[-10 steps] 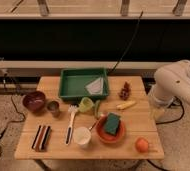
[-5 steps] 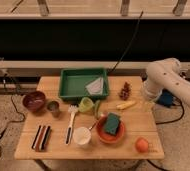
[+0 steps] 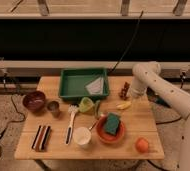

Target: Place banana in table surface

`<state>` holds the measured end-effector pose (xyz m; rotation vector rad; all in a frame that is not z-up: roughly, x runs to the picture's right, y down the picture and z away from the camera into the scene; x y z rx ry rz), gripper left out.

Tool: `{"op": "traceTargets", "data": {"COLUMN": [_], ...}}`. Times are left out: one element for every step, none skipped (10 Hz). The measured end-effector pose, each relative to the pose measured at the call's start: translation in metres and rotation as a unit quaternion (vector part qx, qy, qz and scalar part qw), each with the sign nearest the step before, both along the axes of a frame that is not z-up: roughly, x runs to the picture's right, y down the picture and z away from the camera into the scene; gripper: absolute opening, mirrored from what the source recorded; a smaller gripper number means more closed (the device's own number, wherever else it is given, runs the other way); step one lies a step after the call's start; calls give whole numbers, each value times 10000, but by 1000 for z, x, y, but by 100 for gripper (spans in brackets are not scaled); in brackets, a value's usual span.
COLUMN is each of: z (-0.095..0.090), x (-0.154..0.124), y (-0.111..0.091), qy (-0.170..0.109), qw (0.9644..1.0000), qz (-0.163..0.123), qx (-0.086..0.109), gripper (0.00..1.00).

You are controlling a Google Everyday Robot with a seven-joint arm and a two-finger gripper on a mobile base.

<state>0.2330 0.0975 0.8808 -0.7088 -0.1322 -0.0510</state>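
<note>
One broad table surface (image 3: 149, 122) of light-brown planks fills the lower half of the scene and carries everything else. Next in size is the white robot arm (image 3: 169, 96), which enters from the right, bends at a rounded joint above the table's far right corner and drops toward the wood; its gripper (image 3: 133, 95) hangs low at that corner, just beside the dark reddish grape cluster (image 3: 124, 91) and just up and to the right of the banana (whether the claw is released or clenched cannot be told from this angle, nor whether it touches either fruit). A green rectangular tray (image 3: 63, 86) sits at the back middle of the table with a pale folded sheet (image 3: 94, 86) inside. Nearer the front stands an orange plate (image 3: 100, 137) bearing a green sponge (image 3: 112, 123). A dark red bowl (image 3: 34, 101) rests near the left edge, with a small metal cup (image 3: 53, 107) just beside it. A white-handled utensil (image 3: 70, 125) lies lengthwise near the middle, a white cup (image 3: 81, 136) at its right. A green cup (image 3: 86, 105) lies tipped in front of the tray. The banana (image 3: 123, 105), small and pale yellow, lies on the bare wood between the green cup and the table's right edge, below the grapes. A round orange fruit (image 3: 142, 145) sits at the front right.
</note>
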Motion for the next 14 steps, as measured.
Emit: {"op": "traceTargets", "data": {"z": [2, 3, 3, 4, 6, 8, 11, 14, 19, 21, 23, 25, 27, 27], "x": [-5, -11, -16, -19, -21, -23, -23, -21, -15, -10, -6, -1, 2, 4], "y": [4, 9, 12, 14, 15, 16, 16, 17, 17, 17, 18, 18, 20, 21], "qy": [-44, -119, -187, -230, -271, -291, -280, -255, -157, -89, -38, 17, 59, 82], "qw": [10000, 9998, 9996, 9995, 9993, 9992, 9992, 9992, 9993, 9994, 9994, 9994, 9994, 9993], "qz": [-2, -2, 6, 29, 57, 81, 98, 113, 150, 159, 163, 161, 147, 125], "qx": [-68, -142, -193, -222, -242, -256, -268, -278, -290, -291, -295, -302, -321, -338], "gripper": [65, 65, 65, 65, 65, 65, 65, 65, 65, 65, 65, 65, 64, 57]}}
